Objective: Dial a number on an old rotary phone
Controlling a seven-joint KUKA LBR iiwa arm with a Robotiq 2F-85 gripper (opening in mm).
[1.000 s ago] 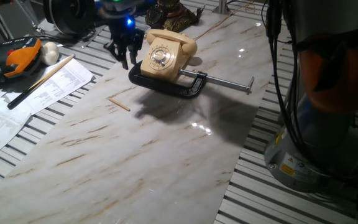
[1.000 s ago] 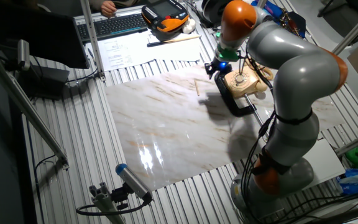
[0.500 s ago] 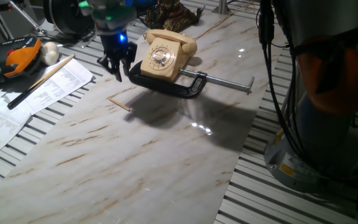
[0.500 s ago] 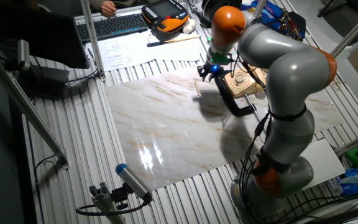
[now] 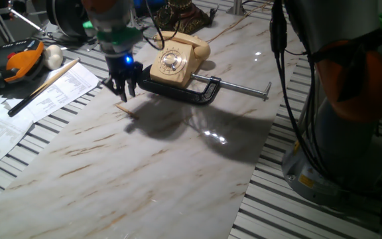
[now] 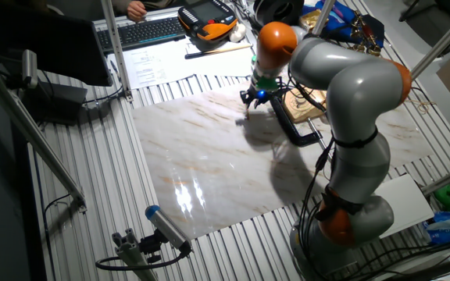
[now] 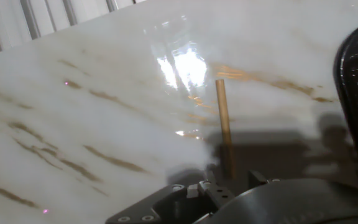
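Moved away from the phone (image 5: 176,58), the gripper (image 5: 123,85) is now held over a stick (image 5: 127,110) on the marble slab (image 5: 151,166); it is part open. The phone is clamped (image 5: 197,91) there.

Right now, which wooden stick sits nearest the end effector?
The short stick on the marble, just below the end effector; the long stick lies on the papers.

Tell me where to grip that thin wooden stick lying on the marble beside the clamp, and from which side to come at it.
Grip the wooden stick near mid-length, coming straight down from above with the fingers straddling its width. It lies flat on the marble slab, so only its underside is blocked. The gripper hangs right over it; the black clamp sits close beside, so a sideways approach looks cramped.
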